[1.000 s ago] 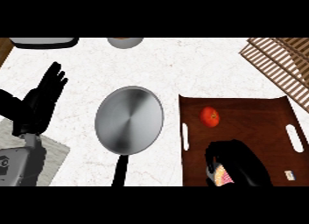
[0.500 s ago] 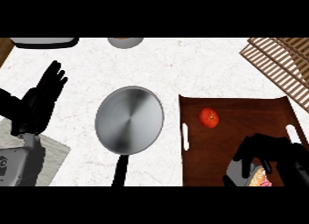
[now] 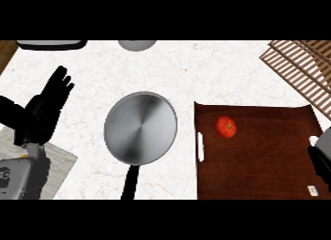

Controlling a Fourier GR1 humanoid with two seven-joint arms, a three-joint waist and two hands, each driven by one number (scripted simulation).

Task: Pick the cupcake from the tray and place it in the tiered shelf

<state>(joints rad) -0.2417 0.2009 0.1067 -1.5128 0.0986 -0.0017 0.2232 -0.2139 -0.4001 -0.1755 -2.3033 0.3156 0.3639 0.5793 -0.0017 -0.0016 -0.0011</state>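
White counter point(image 3: 195, 70); tray point(image 3: 265, 159) near right edge, tomato point(image 3: 226, 126) inside

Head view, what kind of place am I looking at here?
Most likely a kitchen counter: a pan lies on a white marble-look top, beside a wooden tray holding a tomato.

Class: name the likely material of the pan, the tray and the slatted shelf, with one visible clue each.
Pan: probably brushed steel, with a grey radial sheen. Tray: seemingly dark polished wood, red-brown and smooth. Tiered shelf: likely light wood, pale brown slats.
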